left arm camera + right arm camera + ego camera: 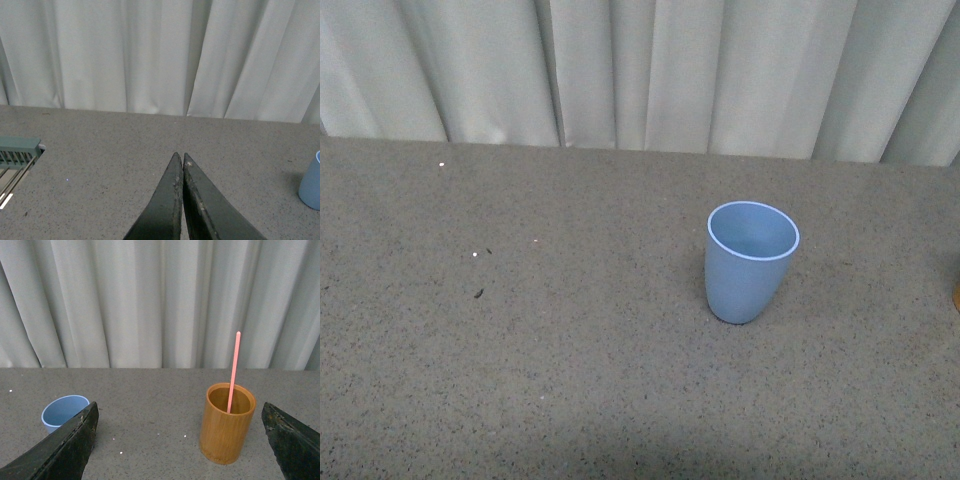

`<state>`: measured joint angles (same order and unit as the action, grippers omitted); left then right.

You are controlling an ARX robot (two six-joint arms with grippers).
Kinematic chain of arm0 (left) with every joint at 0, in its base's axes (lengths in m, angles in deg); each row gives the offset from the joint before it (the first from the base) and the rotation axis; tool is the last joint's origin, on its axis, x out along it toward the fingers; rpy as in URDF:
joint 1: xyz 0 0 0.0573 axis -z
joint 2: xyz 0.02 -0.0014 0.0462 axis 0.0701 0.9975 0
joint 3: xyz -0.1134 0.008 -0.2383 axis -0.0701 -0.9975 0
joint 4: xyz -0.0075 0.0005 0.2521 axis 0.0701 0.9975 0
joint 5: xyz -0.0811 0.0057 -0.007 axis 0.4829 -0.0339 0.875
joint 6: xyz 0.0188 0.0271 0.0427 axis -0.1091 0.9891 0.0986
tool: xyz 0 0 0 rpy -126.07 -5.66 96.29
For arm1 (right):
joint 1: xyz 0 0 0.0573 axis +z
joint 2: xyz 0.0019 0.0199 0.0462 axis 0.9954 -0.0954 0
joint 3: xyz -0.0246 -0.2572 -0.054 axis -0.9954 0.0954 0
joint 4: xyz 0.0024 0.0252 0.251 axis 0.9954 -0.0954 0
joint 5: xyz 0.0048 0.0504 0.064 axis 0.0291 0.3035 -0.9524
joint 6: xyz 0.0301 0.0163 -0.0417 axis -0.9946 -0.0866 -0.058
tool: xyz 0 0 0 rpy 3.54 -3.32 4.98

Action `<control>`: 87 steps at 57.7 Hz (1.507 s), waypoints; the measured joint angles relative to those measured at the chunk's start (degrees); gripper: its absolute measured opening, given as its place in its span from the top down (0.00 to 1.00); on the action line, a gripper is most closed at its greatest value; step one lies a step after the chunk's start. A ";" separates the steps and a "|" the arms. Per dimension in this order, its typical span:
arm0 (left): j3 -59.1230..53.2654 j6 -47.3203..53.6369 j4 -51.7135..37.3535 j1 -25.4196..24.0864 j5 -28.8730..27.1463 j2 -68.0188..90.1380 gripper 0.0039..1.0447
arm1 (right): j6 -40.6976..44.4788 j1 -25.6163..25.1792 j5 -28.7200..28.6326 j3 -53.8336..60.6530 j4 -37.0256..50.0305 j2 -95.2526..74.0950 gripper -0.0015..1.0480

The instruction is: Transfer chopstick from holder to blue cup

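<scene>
The blue cup (751,260) stands upright and empty on the grey table, right of centre in the front view. It also shows in the right wrist view (62,411) and at the edge of the left wrist view (312,182). A single pink chopstick (233,371) stands in a brown bamboo holder (226,422). My right gripper (180,440) is open and empty, with the holder between its fingers and further off. My left gripper (180,159) is shut and empty above bare table. Neither gripper shows in the front view.
White curtains (640,70) hang behind the table's far edge. A pale green rack with metal bars (17,157) sits at the side in the left wrist view. An orange-brown edge (956,296) shows at the right border of the front view.
</scene>
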<state>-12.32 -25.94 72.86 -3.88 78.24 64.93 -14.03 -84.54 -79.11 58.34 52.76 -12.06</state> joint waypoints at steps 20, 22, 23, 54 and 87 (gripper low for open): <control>0.00 0.00 0.11 0.00 0.00 -0.17 0.97 | 0.00 0.00 0.00 0.00 0.00 0.00 0.09; 0.00 0.00 0.11 0.00 -0.02 -0.17 0.97 | 0.00 -0.02 -0.02 0.00 0.00 0.00 0.09; 0.00 0.00 0.11 0.00 -0.02 -0.17 0.97 | 0.00 0.00 -0.02 0.00 0.00 0.00 0.09; 0.00 0.00 0.13 0.00 -0.02 -0.17 0.15 | 0.63 8.55 20.17 0.20 13.25 -0.28 0.09; 0.00 0.13 0.15 0.00 -0.02 -0.24 0.06 | -7.19 -12.98 4.11 -25.16 8.83 -53.09 0.09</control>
<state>-12.32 -25.81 73.01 -3.88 78.22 64.69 -21.22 -97.52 -75.01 33.18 61.59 -65.15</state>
